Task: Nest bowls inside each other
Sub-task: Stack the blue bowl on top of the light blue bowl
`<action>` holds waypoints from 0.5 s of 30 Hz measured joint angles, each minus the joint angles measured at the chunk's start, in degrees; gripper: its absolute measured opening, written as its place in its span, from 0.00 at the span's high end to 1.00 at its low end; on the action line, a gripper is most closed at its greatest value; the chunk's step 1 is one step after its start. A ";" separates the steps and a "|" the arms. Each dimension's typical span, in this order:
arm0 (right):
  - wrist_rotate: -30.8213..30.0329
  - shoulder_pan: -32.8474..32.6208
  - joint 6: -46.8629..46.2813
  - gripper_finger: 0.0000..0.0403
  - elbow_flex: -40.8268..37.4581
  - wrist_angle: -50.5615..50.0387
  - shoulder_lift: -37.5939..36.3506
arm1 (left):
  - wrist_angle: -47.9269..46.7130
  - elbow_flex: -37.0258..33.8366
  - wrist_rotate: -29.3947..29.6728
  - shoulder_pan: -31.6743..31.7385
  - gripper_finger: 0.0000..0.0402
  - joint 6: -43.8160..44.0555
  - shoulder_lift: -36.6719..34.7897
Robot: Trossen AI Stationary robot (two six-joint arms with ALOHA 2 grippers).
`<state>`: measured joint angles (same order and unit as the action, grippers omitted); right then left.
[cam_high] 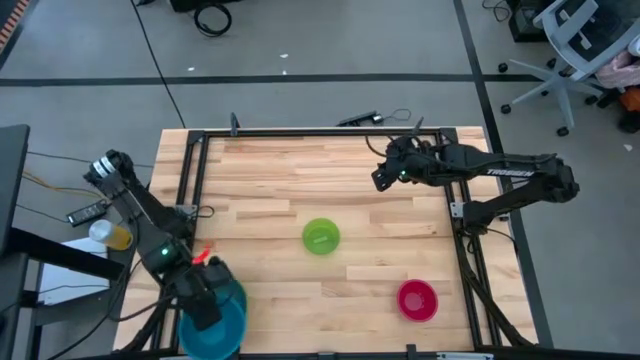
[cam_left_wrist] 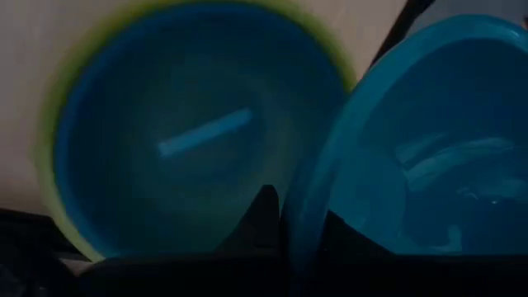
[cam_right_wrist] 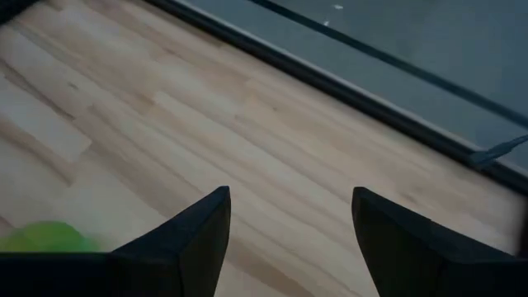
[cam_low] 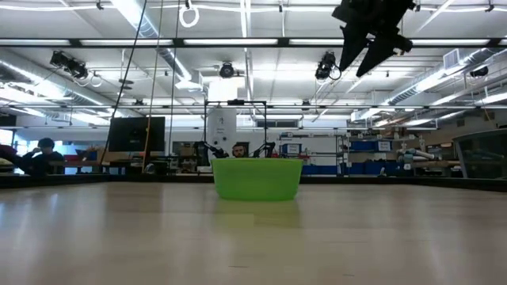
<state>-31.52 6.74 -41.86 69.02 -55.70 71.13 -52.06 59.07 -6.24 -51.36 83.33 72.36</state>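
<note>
high view: your left claw (cam_high: 205, 300) sits at the near left corner of the table (cam_high: 330, 180), over the blue bowls. You see the light blue bowl (cam_high: 222, 318) under it; the arm covers most of the stack.
high view, loose bowls: green bowl (cam_high: 321, 237) sits mid-table, red bowl (cam_high: 417, 299) near the front right, well apart from each other and from the stack.
high view, right arm: your right claw (cam_high: 383, 176) hangs over the far right part of the table, near no bowl.
low view: only the green bowl (cam_low: 257, 179) shows, upright on the table. Right claw (cam_low: 366, 49) hangs high above it, empty.
left wrist view: your left claw is pinched shut on the rim of the light blue bowl (cam_left_wrist: 429, 148), which is tilted beside the solid blue bowl (cam_left_wrist: 198, 140). That blue bowl already sits inside the yellow-green bowl (cam_left_wrist: 51, 165); only its rim peeks out.
right wrist view: right claw (cam_right_wrist: 290, 239) is spread wide, nothing in it, bare table ahead, a bit of the green bowl (cam_right_wrist: 45, 238) at the edge.
done: blue in yellow-green.
in hand: light blue looks about to drop into the blue one, not seated yet.
left: green and red untouched. You're roughly a third through, by my read.
</note>
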 joint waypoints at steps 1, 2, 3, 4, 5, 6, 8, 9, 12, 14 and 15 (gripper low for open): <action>0.56 -0.07 -0.52 0.37 -0.93 0.83 0.00 | 1.15 -1.18 -0.04 -0.87 0.98 1.14 0.00; 1.31 -0.22 -1.10 0.37 -1.76 1.48 0.00 | 2.29 -2.50 -0.04 -1.68 0.98 2.10 0.00; 1.78 -0.36 -1.70 0.37 -2.48 2.22 0.00 | 2.90 -3.93 -0.05 -2.26 0.98 2.97 0.00; 2.20 -0.51 -2.11 0.37 -3.15 2.93 0.00 | 3.21 -5.44 -0.09 -2.69 0.98 3.98 0.00; 2.65 -0.73 -2.45 0.37 -3.78 3.60 0.00 | 3.53 -6.90 -0.03 -2.96 0.98 4.95 0.00; 2.92 -0.95 -3.04 0.37 -4.28 3.92 0.00 | 3.93 -8.17 0.06 -2.95 0.97 5.89 0.00; 3.11 -1.39 -3.86 0.37 -4.98 3.96 0.00 | 5.10 -10.13 0.45 -2.73 0.97 6.99 0.00; 3.17 -1.56 -4.12 0.37 -5.10 3.84 0.00 | 5.59 -10.94 0.66 -2.52 0.96 7.22 0.00; 3.42 -1.88 -4.51 0.37 -5.14 3.71 0.00 | 5.56 -12.11 1.85 -1.85 0.96 7.52 0.00; 4.10 -1.88 -4.53 0.37 -5.14 3.69 0.00 | 5.55 -12.11 2.82 -1.65 0.96 7.16 0.02; 4.28 -1.88 -4.51 0.37 -5.14 3.67 0.00 | 5.08 -12.12 3.52 -1.52 0.96 7.10 0.02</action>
<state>-27.23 4.86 -46.37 63.88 -52.03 71.13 -46.98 46.95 -2.72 -52.88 90.43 72.38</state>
